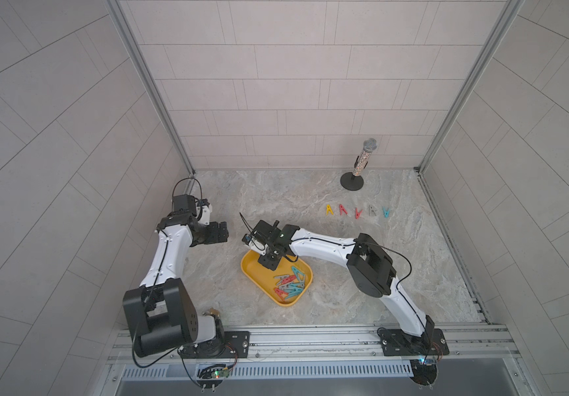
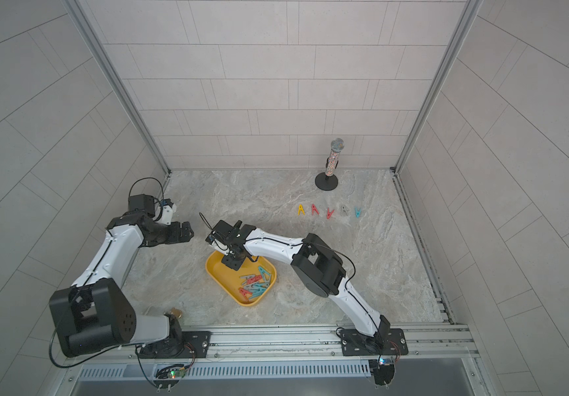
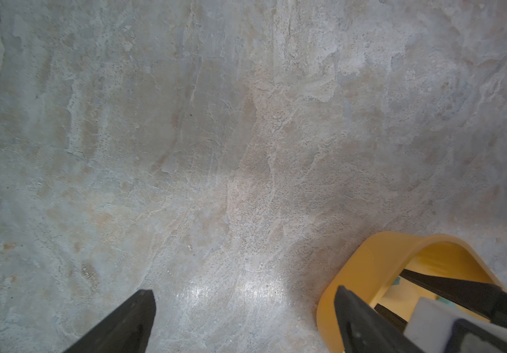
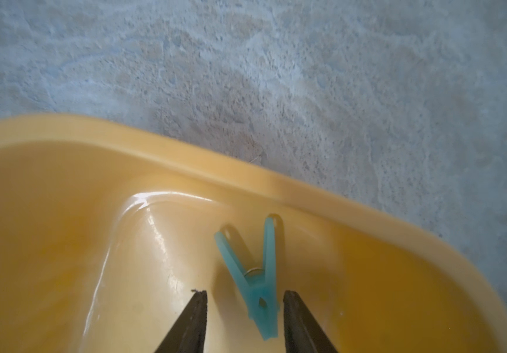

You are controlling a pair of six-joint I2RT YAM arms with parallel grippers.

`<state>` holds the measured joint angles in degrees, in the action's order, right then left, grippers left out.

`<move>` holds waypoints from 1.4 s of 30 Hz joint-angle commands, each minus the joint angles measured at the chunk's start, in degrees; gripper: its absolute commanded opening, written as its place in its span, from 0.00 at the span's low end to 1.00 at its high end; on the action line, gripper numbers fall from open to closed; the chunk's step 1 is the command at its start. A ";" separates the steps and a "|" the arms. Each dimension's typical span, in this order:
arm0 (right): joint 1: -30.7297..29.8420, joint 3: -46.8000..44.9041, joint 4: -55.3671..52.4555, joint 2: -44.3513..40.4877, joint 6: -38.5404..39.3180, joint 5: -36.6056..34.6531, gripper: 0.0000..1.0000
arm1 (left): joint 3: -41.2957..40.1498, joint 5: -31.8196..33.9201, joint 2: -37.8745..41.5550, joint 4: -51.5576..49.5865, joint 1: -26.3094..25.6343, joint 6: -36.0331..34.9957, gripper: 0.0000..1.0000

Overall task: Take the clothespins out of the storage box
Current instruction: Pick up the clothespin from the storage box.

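1. On the marbled table (image 1: 276,205), far right: five clothespins (image 1: 356,211) in a row.
2. Mid-table, well apart from that row: yellow storage box (image 1: 259,279), heap (image 1: 289,283) of pegs at its near end.
3. Beside the box, over bare table: left gripper (image 3: 244,292), spread wide, empty.
4. Down in the box's far end: right gripper (image 4: 245,293), jaws apart, clamping nothing.
5. Between its fingers: teal clothespin (image 4: 259,290), close to one, clear of the other.

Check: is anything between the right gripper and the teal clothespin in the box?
Nothing visible. The teal clothespin lies on the storage box floor, between the open jaws of the right gripper; the box wall is beyond it, not in between.
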<state>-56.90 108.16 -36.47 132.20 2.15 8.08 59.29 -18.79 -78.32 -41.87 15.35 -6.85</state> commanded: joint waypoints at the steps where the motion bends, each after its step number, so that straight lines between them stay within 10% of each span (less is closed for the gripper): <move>1: -0.14 1.76 -2.55 2.33 0.71 -1.00 0.44 | 1.45 -0.04 0.99 -0.50 0.39 0.62 1.00; 42: -0.14 -10.81 2.41 -13.25 -3.25 3.73 0.17 | 1.27 -0.29 0.45 -0.32 0.47 0.34 1.00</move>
<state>-56.90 98.17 -34.57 123.35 -0.27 10.74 59.48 -19.00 -78.32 -41.89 15.38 -6.87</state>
